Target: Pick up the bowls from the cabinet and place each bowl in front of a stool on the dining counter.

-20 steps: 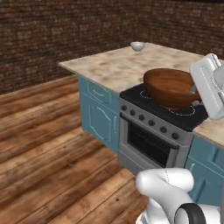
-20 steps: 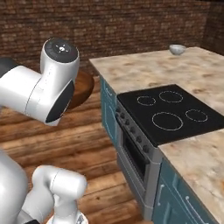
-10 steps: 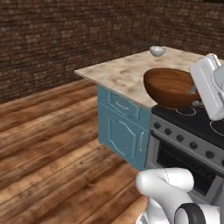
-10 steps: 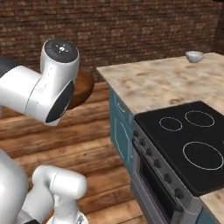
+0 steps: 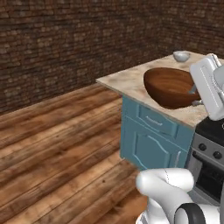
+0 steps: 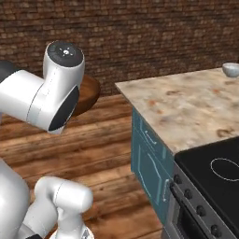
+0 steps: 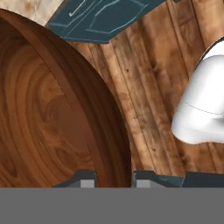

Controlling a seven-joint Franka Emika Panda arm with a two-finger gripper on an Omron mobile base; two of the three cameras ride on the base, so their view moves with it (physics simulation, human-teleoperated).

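Reddish-brown wooden bowl hangs tilted at the arm's end in the left base view, over the near corner of the marbled desk, with the grey-white bowl far back on that slab. From the right base view, the wooden bowl's edge peeks from behind the arm, off the desk's corner and above the wood floor. Seen from the hand, the end effector pinches the wooden bowl's rim between its two tips.

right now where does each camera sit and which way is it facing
Left base view: behind the arm on its left, facing the dining counter; the white arm links show lower right, carrying the wooden bowl.
Right base view: behind on the right, facing the cooktop; the big white arm is at left.
Hand view: on the hand, looking along the gripper clamped on the bowl's rim.
Both base views share the grey-white bowl.
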